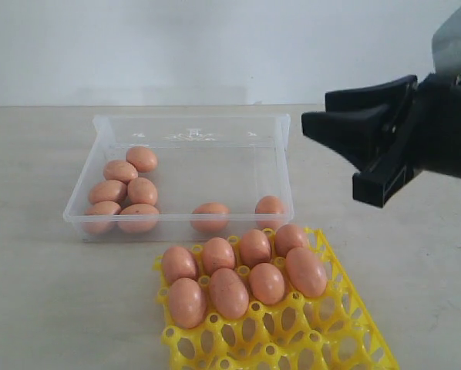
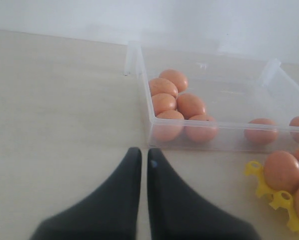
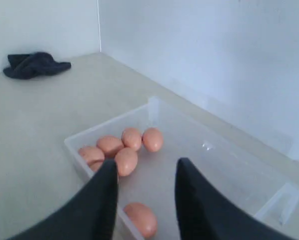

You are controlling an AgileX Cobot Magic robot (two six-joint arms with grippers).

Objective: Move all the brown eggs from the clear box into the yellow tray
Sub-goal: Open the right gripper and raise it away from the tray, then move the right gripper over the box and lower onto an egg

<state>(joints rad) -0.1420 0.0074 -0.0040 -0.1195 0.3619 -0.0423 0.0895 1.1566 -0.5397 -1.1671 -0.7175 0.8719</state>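
The clear box (image 1: 192, 118) sits mid-table and holds several brown eggs (image 1: 142, 190), most bunched at its left end, with two (image 1: 210, 217) against the front wall. In front of it the yellow tray (image 1: 292, 339) carries several more brown eggs (image 1: 229, 291) in its back cups. My right gripper (image 1: 315, 112) hangs in the air to the right of the box, open with nothing between its fingers. In the right wrist view this right gripper (image 3: 146, 162) looks down over the box (image 3: 152, 102). My left gripper (image 2: 143, 151) is shut and empty, well above the table in front of the box.
A dark cloth (image 3: 34, 65) lies on the table far off near the wall corner. A pale wall runs behind the box. Bare table surrounds the box and the tray (image 2: 269, 192).
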